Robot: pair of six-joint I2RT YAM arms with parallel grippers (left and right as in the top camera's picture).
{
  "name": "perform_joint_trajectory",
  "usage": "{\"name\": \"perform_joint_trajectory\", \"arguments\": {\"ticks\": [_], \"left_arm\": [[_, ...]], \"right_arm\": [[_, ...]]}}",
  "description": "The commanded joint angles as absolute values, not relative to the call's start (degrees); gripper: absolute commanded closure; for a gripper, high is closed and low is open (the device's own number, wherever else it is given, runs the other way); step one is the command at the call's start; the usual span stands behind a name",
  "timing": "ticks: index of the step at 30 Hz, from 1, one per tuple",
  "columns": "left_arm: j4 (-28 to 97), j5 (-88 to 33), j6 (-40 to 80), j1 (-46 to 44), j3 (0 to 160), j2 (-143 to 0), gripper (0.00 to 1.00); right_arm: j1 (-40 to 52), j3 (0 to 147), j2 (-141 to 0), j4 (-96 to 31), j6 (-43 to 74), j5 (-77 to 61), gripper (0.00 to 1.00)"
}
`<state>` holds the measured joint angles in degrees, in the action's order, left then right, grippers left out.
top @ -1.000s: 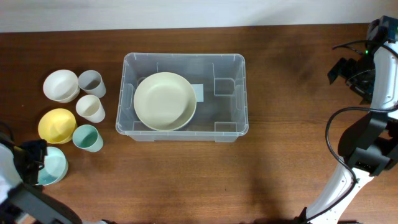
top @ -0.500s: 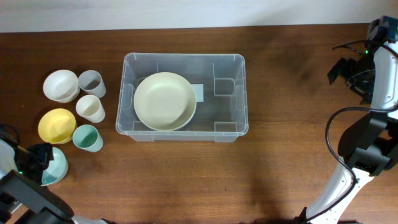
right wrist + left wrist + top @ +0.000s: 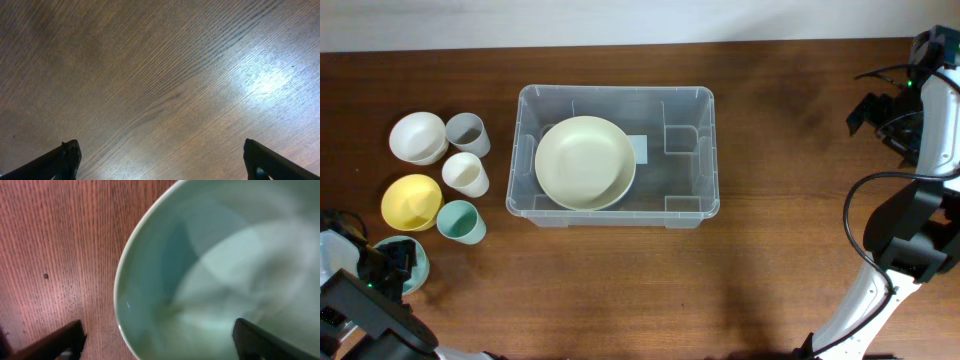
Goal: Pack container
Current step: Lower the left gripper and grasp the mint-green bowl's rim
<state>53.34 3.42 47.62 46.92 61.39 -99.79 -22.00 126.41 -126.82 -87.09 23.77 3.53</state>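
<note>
The clear container stands mid-table with a pale cream bowl inside it. A mint-green bowl lies at the front left, half covered by my left arm in the overhead view. My left gripper is low over that bowl and open. One finger is outside the rim over the table and the other is over the bowl's inside. My right gripper is open above bare wood at the far right, holding nothing.
Left of the container sit a white bowl, a grey cup, a cream cup, a yellow bowl and a teal cup. The right arm stands at the table's right edge.
My left arm has slid toward the front edge and now covers more of the mint-green bowl. The right arm and everything else have stayed put.
</note>
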Motion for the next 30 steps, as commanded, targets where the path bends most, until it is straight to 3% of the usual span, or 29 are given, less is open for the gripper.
{"name": "perform_joint_trajectory", "arguments": {"ticks": [1, 4, 15, 26, 30], "left_arm": [[53.1, 4.3, 48.2, 47.2, 60.9, -100.1, 0.23], [53.1, 4.3, 48.2, 47.2, 60.9, -100.1, 0.31], [48.6, 4.3, 48.2, 47.2, 57.7, -100.1, 0.34], [48.9, 4.3, 47.9, 47.2, 59.7, -100.1, 0.87], [51.4, 4.4, 45.8, 47.2, 63.7, -99.7, 0.90]], "right_arm": [[-22.2, 126.2, -126.8, -87.1, 23.8, 3.6, 0.01], [-22.2, 126.2, -126.8, -87.1, 23.8, 3.6, 0.01], [-22.2, 126.2, -126.8, -87.1, 23.8, 3.6, 0.01], [-22.2, 126.2, -126.8, -87.1, 23.8, 3.6, 0.01], [-22.2, 126.2, -126.8, -87.1, 23.8, 3.6, 0.01]]}}
